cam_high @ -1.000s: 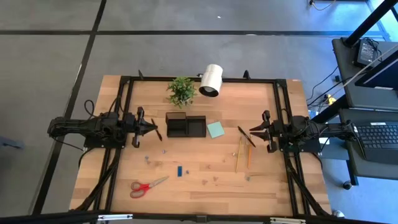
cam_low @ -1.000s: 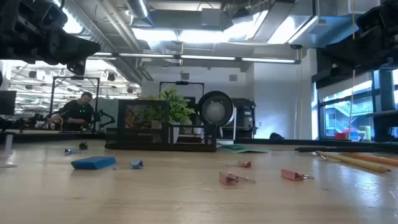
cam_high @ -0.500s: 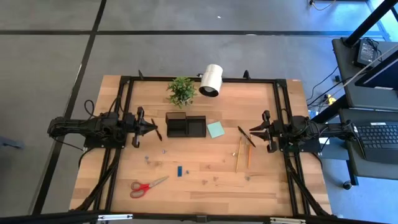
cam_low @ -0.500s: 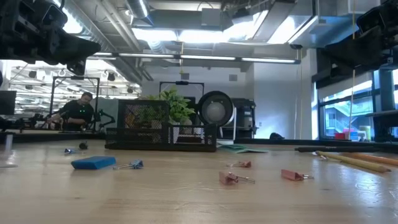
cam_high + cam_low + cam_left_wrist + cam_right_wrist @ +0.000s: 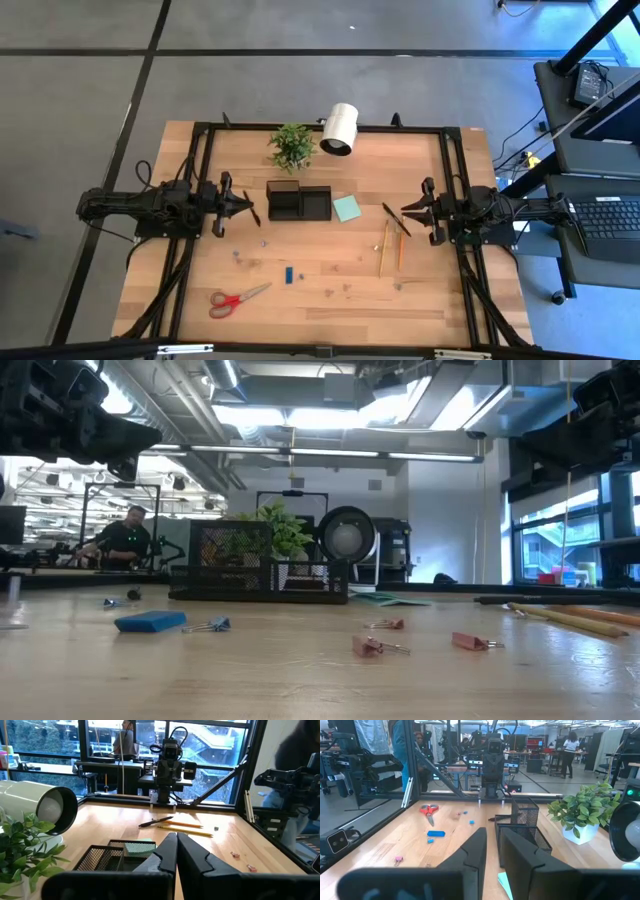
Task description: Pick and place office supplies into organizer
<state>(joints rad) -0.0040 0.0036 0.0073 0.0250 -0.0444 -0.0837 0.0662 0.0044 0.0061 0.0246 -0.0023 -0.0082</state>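
Observation:
The black mesh organizer (image 5: 298,202) stands mid-table. Beside it lies the teal note pad (image 5: 347,208). The dark pen (image 5: 396,219) and two pencils (image 5: 383,248) lie toward the right arm. The blue piece (image 5: 289,274), the red-handled scissors (image 5: 238,298) and small clips (image 5: 380,647) lie nearer the near edge. My left gripper (image 5: 250,208) hovers left of the organizer, shut (image 5: 177,836). My right gripper (image 5: 405,212) hovers by the pen, its fingers a narrow gap apart (image 5: 492,831). Neither touches anything.
A small potted plant (image 5: 292,146) and a white cylindrical lamp (image 5: 340,128) stand at the far edge behind the organizer. A black metal frame (image 5: 203,130) runs along the table's sides. Bare wood lies between the organizer and the scattered supplies.

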